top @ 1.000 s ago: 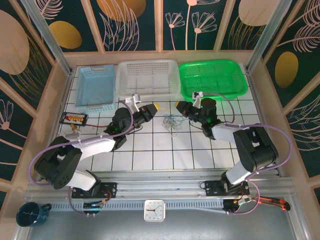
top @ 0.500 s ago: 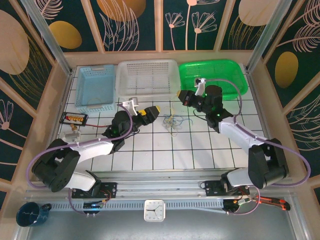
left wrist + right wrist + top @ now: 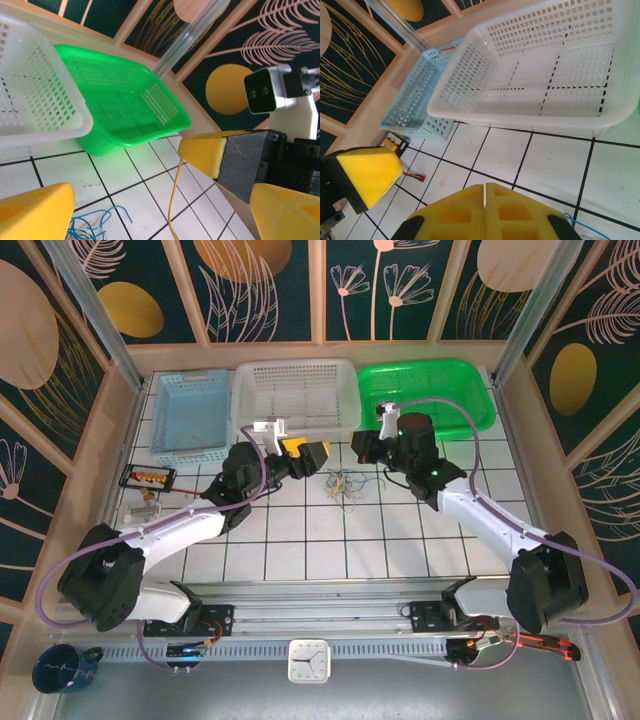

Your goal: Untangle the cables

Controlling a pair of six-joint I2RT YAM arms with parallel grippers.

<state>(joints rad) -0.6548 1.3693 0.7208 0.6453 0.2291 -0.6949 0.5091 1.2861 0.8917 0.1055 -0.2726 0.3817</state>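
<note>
The cables [image 3: 345, 485] lie as a small tangle of thin blue, yellowish and whitish wires on the white tiles between the two grippers. My left gripper [image 3: 308, 452] hovers just left of the tangle, open, with nothing between its yellow fingers [image 3: 35, 210]. My right gripper [image 3: 358, 447] is raised just right of the tangle, jaws shut [image 3: 484, 200]. In the left wrist view a yellow cable [image 3: 172, 200] hangs from the right gripper's fingertips [image 3: 202, 150] down toward the floor. Blue cable loops [image 3: 95, 225] lie below.
Three baskets stand along the back: blue [image 3: 190, 415], white [image 3: 295, 390] and green [image 3: 425, 395]. A small black tray [image 3: 147, 477] with orange parts sits at the left edge. Lavender arm cables loop along both arms.
My left gripper has opened and risen slightly. The right arm has stretched out and lifted, its gripper staying shut, drawing the yellow cable up.
</note>
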